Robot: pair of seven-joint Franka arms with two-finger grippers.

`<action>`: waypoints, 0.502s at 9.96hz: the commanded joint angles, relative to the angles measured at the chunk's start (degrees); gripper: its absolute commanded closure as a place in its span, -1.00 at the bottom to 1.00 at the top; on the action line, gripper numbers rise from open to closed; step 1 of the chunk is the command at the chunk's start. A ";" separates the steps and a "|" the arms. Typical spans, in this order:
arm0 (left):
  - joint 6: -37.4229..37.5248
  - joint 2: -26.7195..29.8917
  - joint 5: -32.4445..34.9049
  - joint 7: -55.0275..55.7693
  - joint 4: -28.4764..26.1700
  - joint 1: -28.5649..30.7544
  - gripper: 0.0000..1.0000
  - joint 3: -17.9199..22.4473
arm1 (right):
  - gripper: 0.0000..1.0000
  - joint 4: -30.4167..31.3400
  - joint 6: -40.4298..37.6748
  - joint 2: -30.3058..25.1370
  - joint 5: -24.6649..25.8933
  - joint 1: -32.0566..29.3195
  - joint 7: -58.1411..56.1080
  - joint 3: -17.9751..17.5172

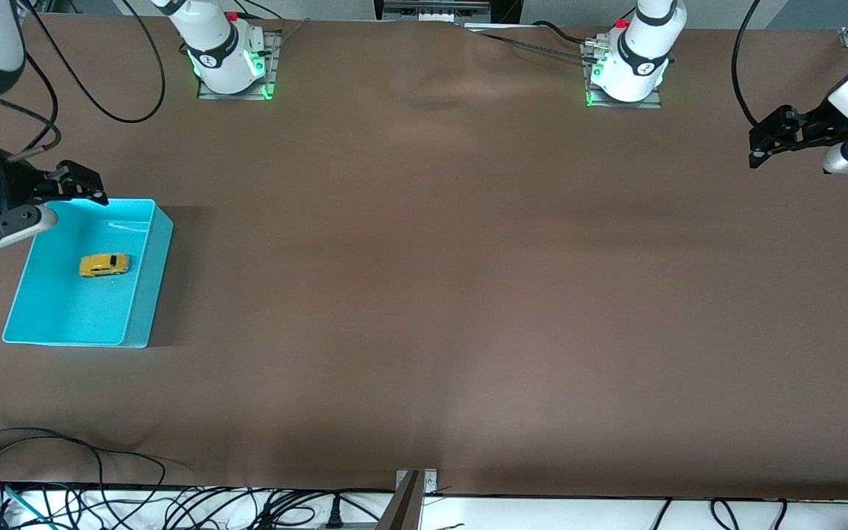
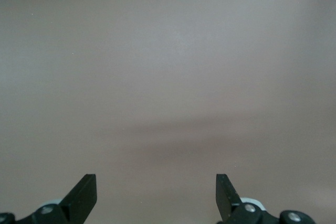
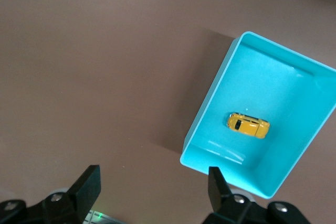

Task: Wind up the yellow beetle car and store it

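The right pincer (image 1: 85, 185) hangs over the turquoise bin (image 1: 146, 294), above the bin's rim that lies farthest from the front camera, with its fingers (image 3: 86, 187) spread apart and nothing between them. In the right wrist view the bin lies below the pincer, open and tilted across the picture. The yellow beetle car (image 1: 104, 265) lies inside the bin on its floor, near the middle, upright on its wheels and clear of all four walls, apart from the pincer above. The bin itself stands on the brown bench (image 1: 424, 294) toward the right arm's end. The left pincer (image 1: 766, 143) waits in the air well apart from the bin, over the left arm's end of the bench, its fingers (image 2: 84, 195) spread wide and holding nothing; the left wrist view shows only bare brown bench surface under it. Cables (image 1: 63, 500) trail along the bench edge nearest the front camera.
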State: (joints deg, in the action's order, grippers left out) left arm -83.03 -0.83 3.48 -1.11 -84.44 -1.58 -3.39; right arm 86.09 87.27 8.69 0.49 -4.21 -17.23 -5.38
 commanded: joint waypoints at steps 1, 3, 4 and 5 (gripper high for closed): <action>0.77 0.30 0.82 0.59 0.76 -0.35 -1.00 -0.39 | -0.83 4.16 0.17 -4.62 -0.40 -0.19 11.20 -0.76; 0.77 0.30 0.82 0.59 0.68 -0.44 -1.00 -0.39 | -0.83 8.64 0.70 -9.10 -0.75 -0.19 20.01 -2.35; 0.77 0.30 0.73 0.59 0.76 -0.35 -1.00 -0.22 | -0.83 11.71 2.27 -11.65 -0.75 -0.19 22.05 -2.96; 0.77 0.30 0.82 0.41 0.76 -0.35 -1.00 -0.21 | -1.00 15.30 4.46 -13.94 -0.75 -0.53 22.24 -2.97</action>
State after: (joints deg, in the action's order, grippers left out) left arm -83.03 -0.81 3.48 -1.11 -84.43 -1.78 -3.59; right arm 93.80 88.14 0.48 0.48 -4.17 3.12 -8.13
